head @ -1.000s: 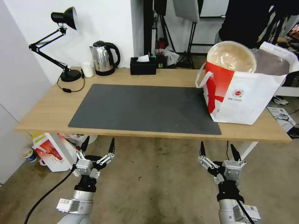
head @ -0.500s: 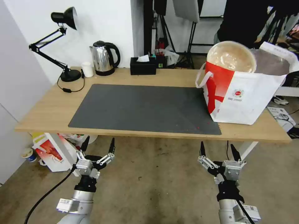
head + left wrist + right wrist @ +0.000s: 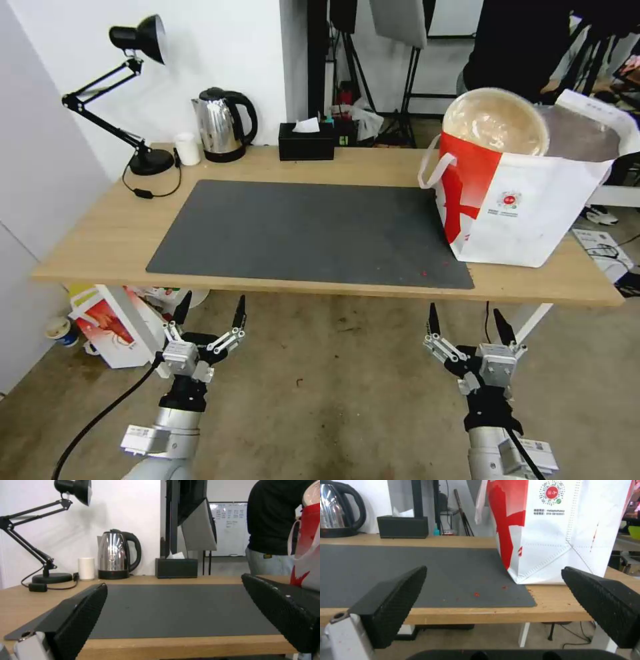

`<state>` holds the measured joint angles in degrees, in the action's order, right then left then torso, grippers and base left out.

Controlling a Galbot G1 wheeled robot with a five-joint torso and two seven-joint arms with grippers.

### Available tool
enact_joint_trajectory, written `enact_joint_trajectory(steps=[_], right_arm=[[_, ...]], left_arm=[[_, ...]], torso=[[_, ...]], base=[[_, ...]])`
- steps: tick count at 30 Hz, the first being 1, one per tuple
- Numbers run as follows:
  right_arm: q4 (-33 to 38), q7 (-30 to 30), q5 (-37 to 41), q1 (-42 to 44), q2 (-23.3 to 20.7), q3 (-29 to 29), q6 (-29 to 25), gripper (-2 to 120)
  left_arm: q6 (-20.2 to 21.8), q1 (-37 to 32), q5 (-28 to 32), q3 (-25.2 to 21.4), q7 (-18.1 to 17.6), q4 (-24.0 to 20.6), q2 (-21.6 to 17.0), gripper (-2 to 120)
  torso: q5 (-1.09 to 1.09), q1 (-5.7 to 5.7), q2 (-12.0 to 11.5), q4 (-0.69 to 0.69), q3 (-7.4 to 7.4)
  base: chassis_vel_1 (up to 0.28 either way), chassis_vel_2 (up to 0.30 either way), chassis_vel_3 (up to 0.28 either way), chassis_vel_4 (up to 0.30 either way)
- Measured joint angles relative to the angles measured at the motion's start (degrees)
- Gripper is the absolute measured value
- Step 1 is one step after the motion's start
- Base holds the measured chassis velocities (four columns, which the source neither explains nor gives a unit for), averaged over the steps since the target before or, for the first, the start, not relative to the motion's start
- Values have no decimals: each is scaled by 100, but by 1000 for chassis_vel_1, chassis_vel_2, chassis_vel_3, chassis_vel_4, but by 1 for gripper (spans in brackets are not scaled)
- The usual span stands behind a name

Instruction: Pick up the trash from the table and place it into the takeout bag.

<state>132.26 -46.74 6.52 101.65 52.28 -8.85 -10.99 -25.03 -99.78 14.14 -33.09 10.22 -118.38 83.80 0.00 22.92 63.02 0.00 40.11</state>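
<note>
No change since earlier frames: pulp bowl (image 3: pixel 495 121) inside takeout bag (image 3: pixel 527 207); mat (image 3: pixel 313 233) holds crumbs only; left end effector (image 3: pixel 208 312) and right end effector (image 3: pixel 465 320) released, below surface (image 3: pixel 100 240) edge; task apparently complete.

White wall (image 3: pixel 220 47) behind, stained concrete floor (image 3: pixel 333 400), tripod legs (image 3: pixel 407 100) in bkgd, maybe a whiteboard (image 3: pixel 230 527).

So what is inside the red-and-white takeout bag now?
The takeout bag holds a beige pulp bowl, tilted and sticking out over its top edge, beside the silver foil lining. The bag's walls hide anything lower down.
</note>
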Motion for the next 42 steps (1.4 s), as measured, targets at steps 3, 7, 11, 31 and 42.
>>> enact_joint_trajectory(steps=[3,7,11,31,42], right_arm=[[0,0,0,1,0,0,0,100],[0,0,0,0,0,0,0,100],[0,0,0,0,0,0,0,100],[0,0,0,0,0,0,0,100],[0,0,0,0,0,0,0,100]], left_arm=[[0,0,0,0,0,0,0,100],[0,0,0,0,0,0,0,100],[0,0,0,0,0,0,0,100],[0,0,0,0,0,0,0,100],[0,0,0,0,0,0,0,100]], torso=[[0,0,0,0,0],[0,0,0,0,0],[0,0,0,0,0],[0,0,0,0,0],[0,0,0,0,0]], base=[[0,0,0,0],[0,0,0,0],[0,0,0,0],[0,0,0,0],[0,0,0,0]])
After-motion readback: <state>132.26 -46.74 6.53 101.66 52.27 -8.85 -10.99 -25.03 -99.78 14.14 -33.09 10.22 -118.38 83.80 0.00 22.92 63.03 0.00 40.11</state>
